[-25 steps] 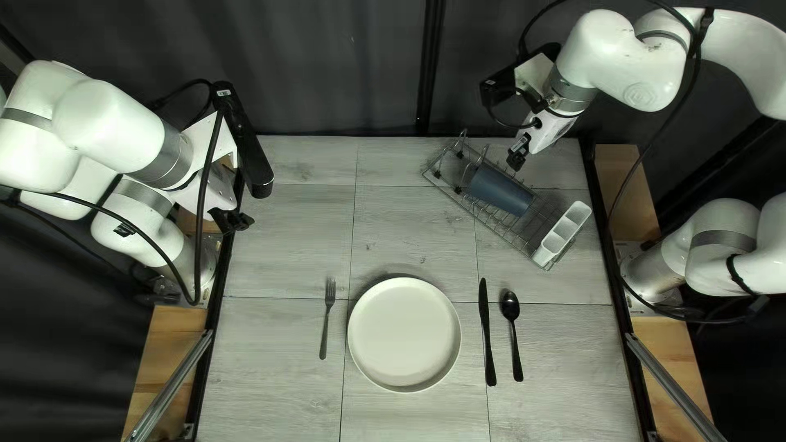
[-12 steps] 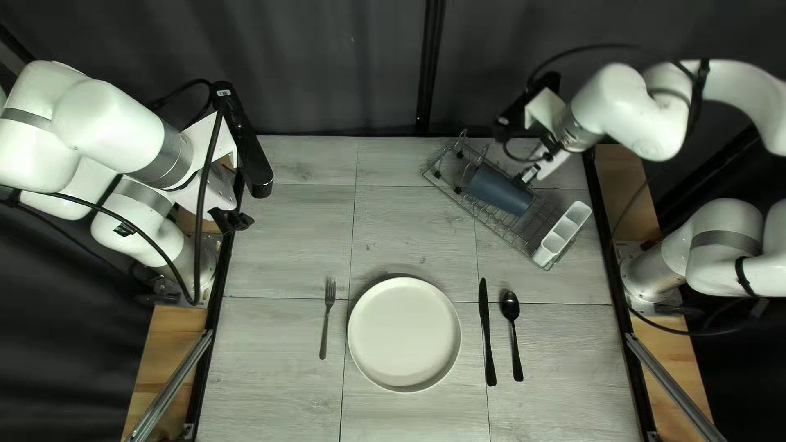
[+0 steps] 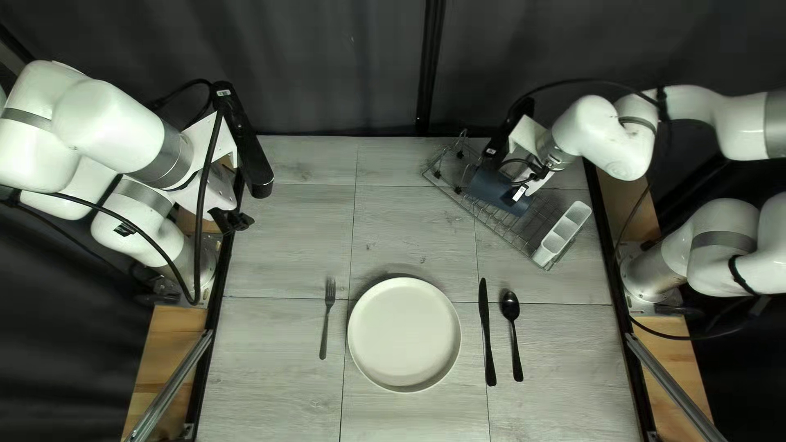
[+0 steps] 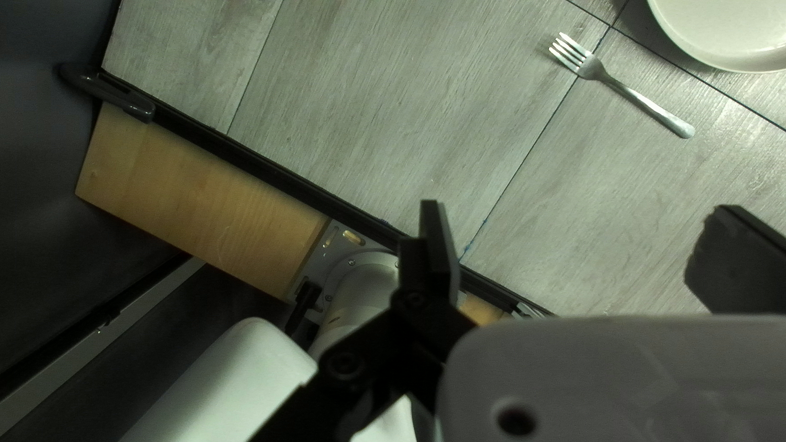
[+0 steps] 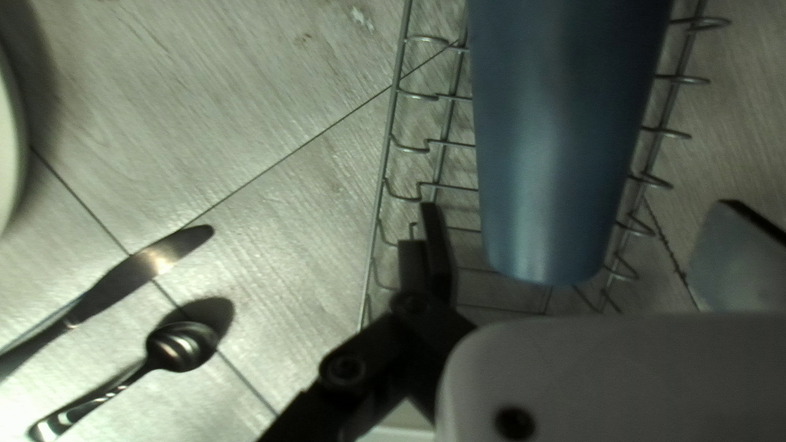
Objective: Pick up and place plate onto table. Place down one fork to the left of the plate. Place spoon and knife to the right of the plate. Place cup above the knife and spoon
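The right gripper [image 3: 521, 193] is hovering open over 1 cup [image 3: 494, 190] lying in the rack [image 3: 511, 232]; the left gripper [image 3: 232, 220] is hanging open. 1 plate [image 3: 404, 334] is sitting between fork [image 3: 330, 294] and knife [image 3: 487, 331].

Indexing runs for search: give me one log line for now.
right gripper open at cup; cup in wire rack; left gripper open; plate, fork, knife, spoon laid; likely next: grasp cup
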Action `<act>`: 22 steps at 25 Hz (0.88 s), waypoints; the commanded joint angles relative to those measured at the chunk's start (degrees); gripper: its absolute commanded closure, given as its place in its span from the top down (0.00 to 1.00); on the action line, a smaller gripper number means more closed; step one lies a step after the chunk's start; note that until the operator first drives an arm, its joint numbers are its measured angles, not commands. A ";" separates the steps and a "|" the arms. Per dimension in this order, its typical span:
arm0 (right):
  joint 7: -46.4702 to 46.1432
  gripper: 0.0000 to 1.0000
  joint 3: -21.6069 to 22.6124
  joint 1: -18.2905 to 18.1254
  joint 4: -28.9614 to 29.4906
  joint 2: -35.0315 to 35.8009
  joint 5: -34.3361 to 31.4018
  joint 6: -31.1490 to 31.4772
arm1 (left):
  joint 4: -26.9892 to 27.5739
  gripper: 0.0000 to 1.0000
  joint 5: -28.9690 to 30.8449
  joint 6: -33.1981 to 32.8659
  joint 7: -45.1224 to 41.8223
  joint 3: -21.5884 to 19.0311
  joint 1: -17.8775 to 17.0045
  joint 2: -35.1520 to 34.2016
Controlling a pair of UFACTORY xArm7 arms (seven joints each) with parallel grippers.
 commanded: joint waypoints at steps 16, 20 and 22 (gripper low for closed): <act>-7.39 1.00 -2.13 0.22 0.15 9.68 -0.57 -8.46 | 0.00 1.00 0.00 0.00 0.00 0.00 0.00 0.00; -7.66 1.00 -2.48 -0.33 0.79 12.67 -1.43 -10.25 | 0.00 1.00 0.00 0.00 0.00 0.00 0.00 0.00; -8.44 1.00 -2.94 -0.61 1.03 13.90 -1.33 -10.93 | 0.00 1.00 0.00 0.00 0.00 0.00 0.00 0.00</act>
